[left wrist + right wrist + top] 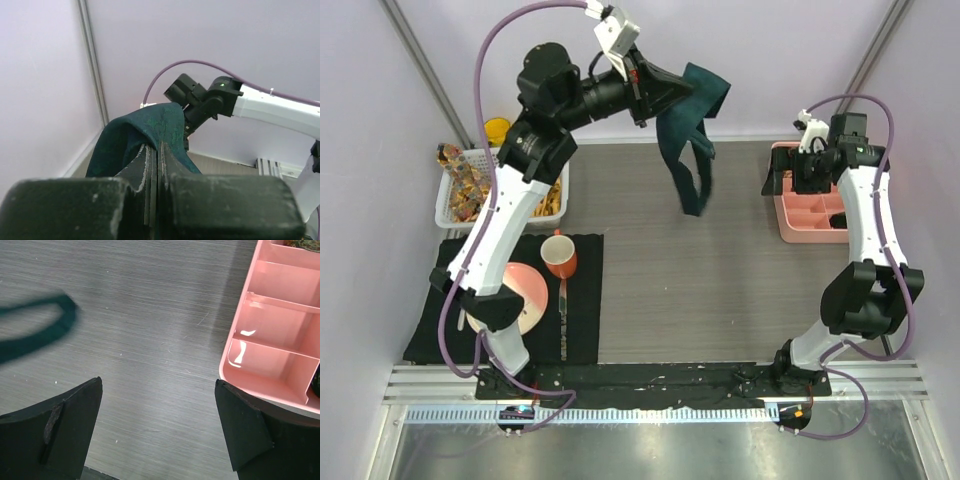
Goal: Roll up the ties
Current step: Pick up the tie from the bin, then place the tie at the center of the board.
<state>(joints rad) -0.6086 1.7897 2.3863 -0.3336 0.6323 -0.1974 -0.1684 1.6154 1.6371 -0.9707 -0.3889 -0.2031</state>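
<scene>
Left fingers (682, 90) are clamped flat against each other on the dark teal tie (692, 150), pinching a fold of it up in the air over the far middle of the surface (720, 290). Seen from that wrist, the cloth bunches up over the tips of the 2 closed pads. Below the grip, the tie hangs in 2 loose strands. I cannot tell whether its lowest end touches the surface. The right wrist view catches a blurred teal loop of it at the left edge.

The right fingers (785, 180) stand spread wide with nothing between them. They hover over bare surface just beside the left wall of the pink compartment tray (800, 228), at the far right.

At the far left, a white basket (448, 215) holds shiny packets, yellow-orange and brownish. Nearer, a black placemat (585, 320) carries an orange mug (558, 258) and a plate (525, 290).
</scene>
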